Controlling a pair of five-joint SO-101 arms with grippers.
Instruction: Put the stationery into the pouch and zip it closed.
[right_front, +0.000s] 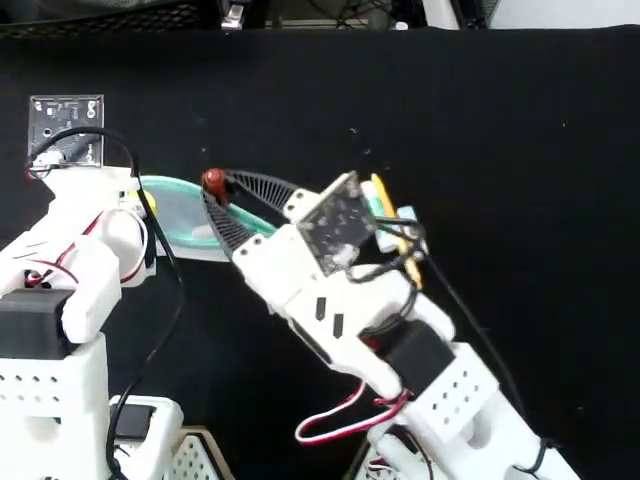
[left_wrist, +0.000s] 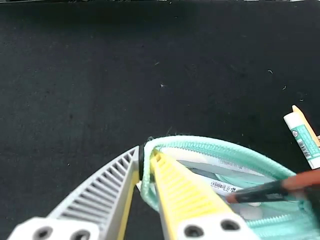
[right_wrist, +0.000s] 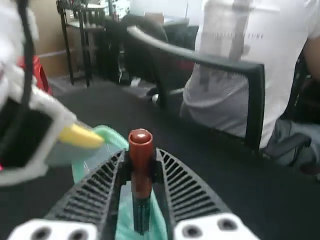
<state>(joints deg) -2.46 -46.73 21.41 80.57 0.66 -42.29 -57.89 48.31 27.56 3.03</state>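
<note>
The mint-green pouch (right_front: 190, 220) lies open on the black table, its zipper rim (left_wrist: 210, 145) curving round white items inside. My left gripper (left_wrist: 145, 156) is shut on the pouch's rim at one end, grey finger outside, yellow finger (right_front: 147, 203) inside. My right gripper (right_wrist: 141, 156) is shut on a brown pen (right_wrist: 140, 160), held tilted over the pouch mouth with its dark tip (left_wrist: 260, 191) reaching inside. Beyond the right arm lie a yellow pencil (right_front: 381, 192) and a white-and-green stick (left_wrist: 302, 136) on the cloth.
A small square board (right_front: 66, 130) sits on the left arm's wrist. The right arm's body (right_front: 350, 300) crosses the middle of the table. Black cloth (right_front: 500, 120) stretches open to the back and right. A mesh chair (right_wrist: 200, 60) stands beyond the table.
</note>
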